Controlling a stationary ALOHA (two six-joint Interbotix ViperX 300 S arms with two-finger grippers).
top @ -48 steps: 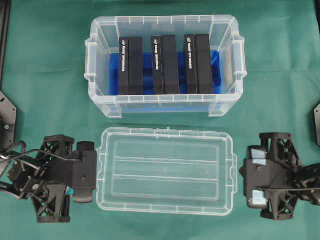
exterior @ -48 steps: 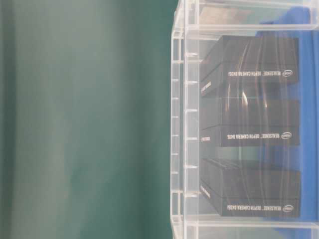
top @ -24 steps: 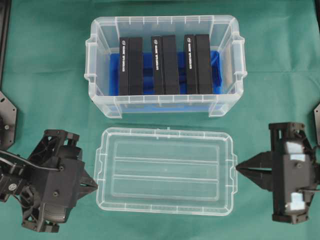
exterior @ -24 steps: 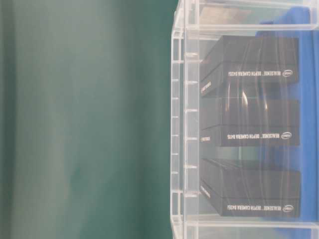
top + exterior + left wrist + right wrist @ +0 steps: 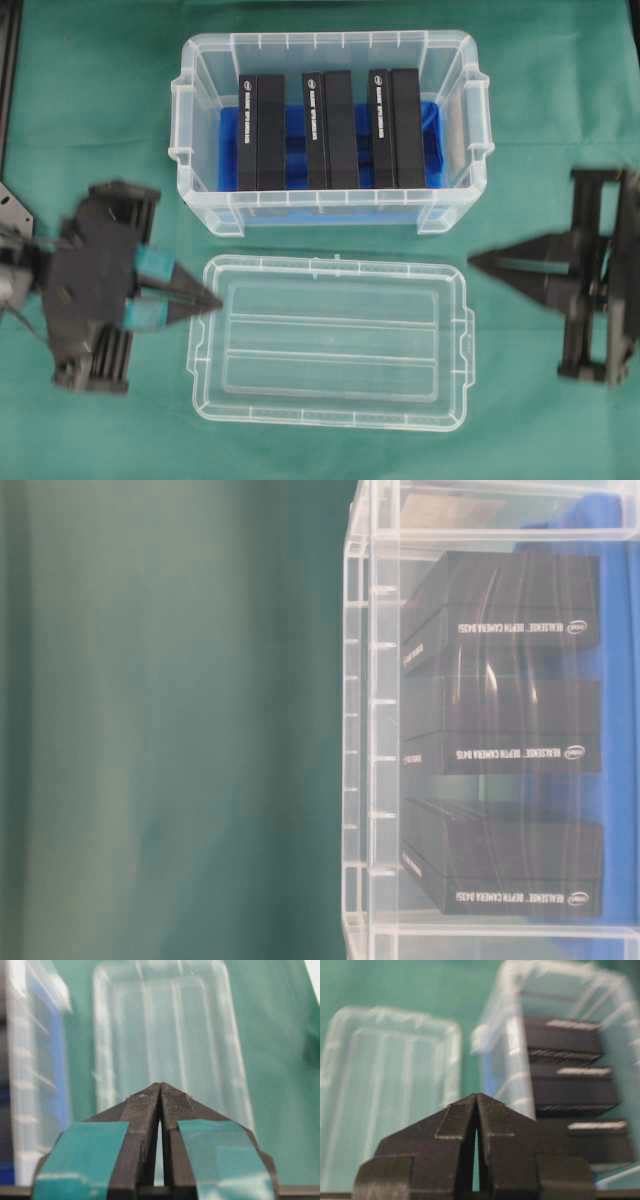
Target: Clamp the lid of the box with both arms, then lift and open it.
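The lid (image 5: 330,343) lies flat on the cloth in front of the open box (image 5: 328,130). My left gripper (image 5: 212,300) and right gripper (image 5: 478,258) are pinched closed on nothing, flanking its short ends.

Box behind lid on table, one gripper at each end of lid.
Box (image 5: 330,130) at rear centre of table (image 5: 90,110), holding three blocks (image 5: 325,130) side by side in a left-to-right row. Lid (image 5: 330,340) flat on table just in front of box, apart from it. Left gripper (image 5: 215,300) at lid's left end, tip over the rear-left corner, contact unclear. Right gripper (image 5: 475,260) off lid's right end, near the rear-right corner, tip apart from lid, level with the gap between box and lid. Both tips pointing inward toward each other.
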